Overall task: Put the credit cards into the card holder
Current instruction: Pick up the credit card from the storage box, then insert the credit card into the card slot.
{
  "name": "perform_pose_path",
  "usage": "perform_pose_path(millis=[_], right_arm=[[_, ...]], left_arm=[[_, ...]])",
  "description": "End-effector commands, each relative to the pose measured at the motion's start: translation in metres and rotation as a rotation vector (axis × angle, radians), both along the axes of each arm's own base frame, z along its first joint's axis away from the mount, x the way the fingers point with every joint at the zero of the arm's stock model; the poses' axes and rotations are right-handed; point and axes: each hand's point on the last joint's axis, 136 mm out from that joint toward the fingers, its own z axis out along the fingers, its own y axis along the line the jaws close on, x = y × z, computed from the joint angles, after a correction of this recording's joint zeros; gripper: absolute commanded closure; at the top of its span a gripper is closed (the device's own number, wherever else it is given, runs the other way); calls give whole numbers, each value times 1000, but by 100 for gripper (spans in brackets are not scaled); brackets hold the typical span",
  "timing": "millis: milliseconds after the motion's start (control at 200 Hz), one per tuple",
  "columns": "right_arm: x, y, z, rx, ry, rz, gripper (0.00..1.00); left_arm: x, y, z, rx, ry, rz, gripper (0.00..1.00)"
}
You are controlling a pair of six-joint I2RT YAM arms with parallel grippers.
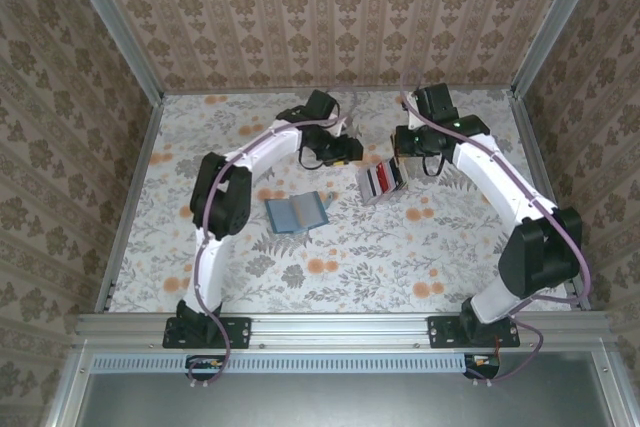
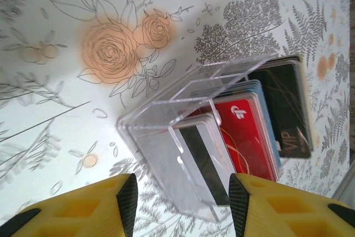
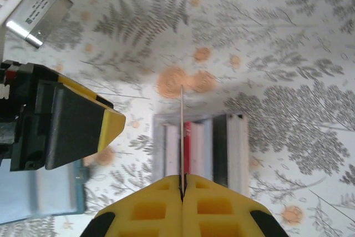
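Note:
My right gripper [image 3: 182, 178] is shut on one credit card [image 3: 182, 126], seen edge-on and held upright above the clear slotted rack [image 3: 236, 148]. More credit cards stand in the rack: a white one with a black stripe [image 2: 205, 159], a red one [image 2: 247, 137] and a black one [image 2: 285, 109]. Close beside that rack [image 2: 166, 109], my left gripper [image 2: 183, 203] is open, with its yellow fingers [image 2: 89, 209] on either side of the near end and nothing between them. The card holder [image 1: 297, 211], a teal wallet, lies open and flat left of the rack [image 1: 382, 182].
Both grippers [image 1: 345, 152] [image 1: 403, 147] crowd together at the back middle of the flower-patterned table [image 1: 450, 247]. The left gripper's yellow and black finger [image 3: 72, 120] sits just left of the held card. The wallet's blue edge [image 3: 41, 190] lies below it. Patterned walls enclose the table.

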Motion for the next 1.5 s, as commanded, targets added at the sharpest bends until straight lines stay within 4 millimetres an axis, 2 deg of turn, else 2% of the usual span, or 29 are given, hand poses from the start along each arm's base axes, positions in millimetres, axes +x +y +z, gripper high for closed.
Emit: perform_pose_path(millis=[0,60,150,265,325,345,400,500,640,905,1005,1175,1495], right_arm=[[-10,43,8,135,-20,93,98],[-18,78,3,213,-8,167,97],[-35,130,-17,310,43,270,97],[-57,190,-48,419,111,366,98],[-63,210,-66,456,153,386,98],[-64,214,-72,460,167,385,98],[-66,223,-87,479,202,387,98],[-67,229,-106,496,237,373,98],[-66,231,-130,489,287,357,98],[-62,235,-152,500,332,347,98],[-63,235,-163,505,354,337,98],[-59,231,-168,516,366,327,98],[-61,236,-179,536,415,364,98]], left_arm=[[-5,37,37,32,-84,37,51],[-13,56,36,58,-101,71,51],[-27,88,36,88,-112,139,52],[-52,130,15,135,-68,222,53],[-66,144,1,146,-32,247,54],[-66,156,-6,152,-13,278,55],[-76,169,-18,157,15,307,58],[-92,185,-35,182,39,335,61],[-102,199,-52,201,70,363,64],[-111,222,-78,300,67,402,73],[-114,222,-89,310,93,397,74],[-120,221,-106,320,133,397,79],[-130,228,-123,366,170,398,86]])
